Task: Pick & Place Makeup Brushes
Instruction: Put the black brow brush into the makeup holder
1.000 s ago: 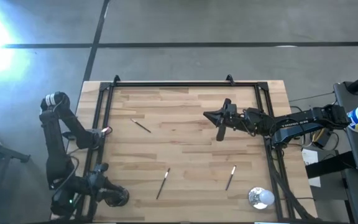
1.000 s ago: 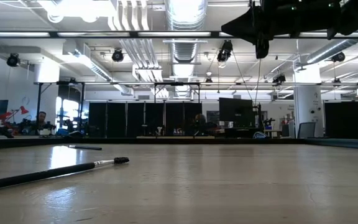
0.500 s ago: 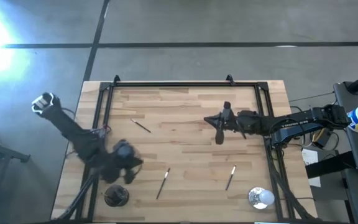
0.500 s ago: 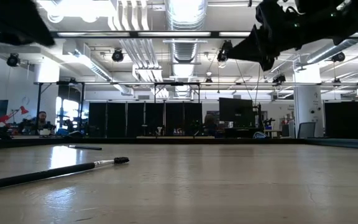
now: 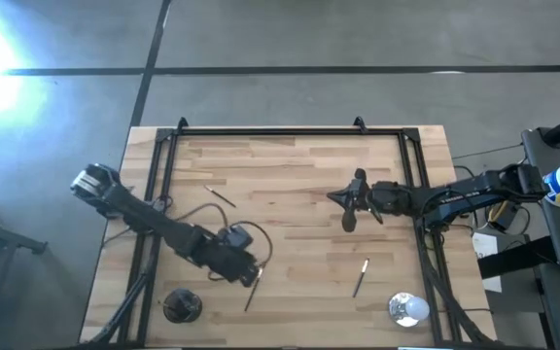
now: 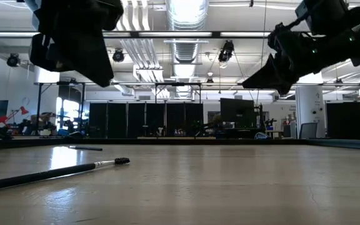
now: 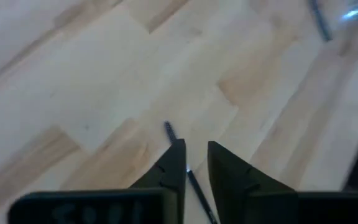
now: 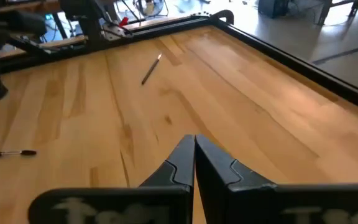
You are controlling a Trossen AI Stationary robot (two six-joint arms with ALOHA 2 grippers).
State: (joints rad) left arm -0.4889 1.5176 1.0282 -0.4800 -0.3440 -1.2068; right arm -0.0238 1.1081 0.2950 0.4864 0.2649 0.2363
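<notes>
A: Left gripper [image 5: 251, 271] status?

B: Low over the pale wooden plank table [image 5: 290, 194], near its front edge. Fingers [image 7: 174, 163] a narrow gap apart, nothing clamped. A thin dark-handled makeup brush with a pale end [image 5: 254, 289] lies right under them: in the left wrist view the stick [image 7: 182, 163] runs through the gap, its dark tip poking out just past the fingertips. Contact with the pads: can't tell.

A: Right gripper [image 5: 351, 220]?

B: Hanging above the table's right-middle, fingers pressed together, empty. Nearest brush to it is the second dark stick with a pale tip [image 5: 360, 276], lying flat toward the front edge, clear of the gripper.

A: Anything further out?

B: Third short dark brush [image 5: 221, 195] past the left gripper toward the table's back-left, well apart from both grippers. Right wrist view shows it [image 8: 150, 68] far ahead of the closed fingers [image 8: 180, 160], near the black metal frame rail [image 8: 272, 53].

A: Other objects?

B: Round shiny silver-white object [image 5: 407, 308] at the front-right corner, near the second brush, not touching. Round black disc [image 5: 182, 305] at the front-left, beside the left arm.

A: Low view?

B: One brush [image 6: 49, 174] flat in the foreground, another [image 6: 85, 148] farther back. Both grippers are above the surface.
</notes>
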